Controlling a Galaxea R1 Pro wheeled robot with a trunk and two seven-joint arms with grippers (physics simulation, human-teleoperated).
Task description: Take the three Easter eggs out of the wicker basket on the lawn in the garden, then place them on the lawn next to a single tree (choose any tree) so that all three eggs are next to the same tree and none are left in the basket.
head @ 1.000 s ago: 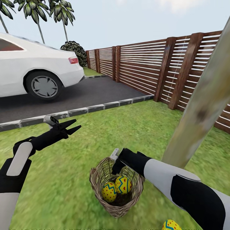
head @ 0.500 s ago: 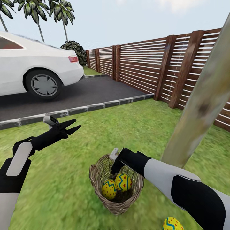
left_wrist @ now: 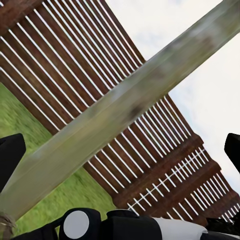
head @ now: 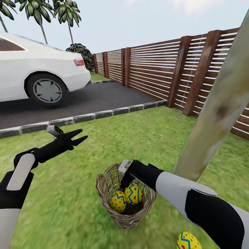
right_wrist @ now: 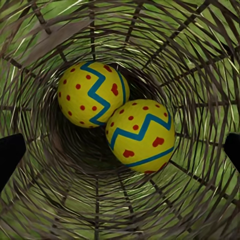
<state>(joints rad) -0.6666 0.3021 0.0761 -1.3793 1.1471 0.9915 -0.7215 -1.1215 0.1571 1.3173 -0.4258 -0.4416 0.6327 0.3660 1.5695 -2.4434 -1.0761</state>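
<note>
Your right gripper (head: 125, 180) reaches into the mouth of the basket (head: 103, 188) with its fingers spread wide and holding nothing; two eggs (right_wrist: 93, 94) lie touching at the bottom, long axes tilted, the nearer egg's (right_wrist: 141, 136) narrow end toward the weave. Your left gripper (head: 80, 136) hangs open and empty over the lawn (head: 138, 131). A third egg (head: 188, 241) lies on the grass near the tree (head: 214, 114), which leans in the head view.
</note>
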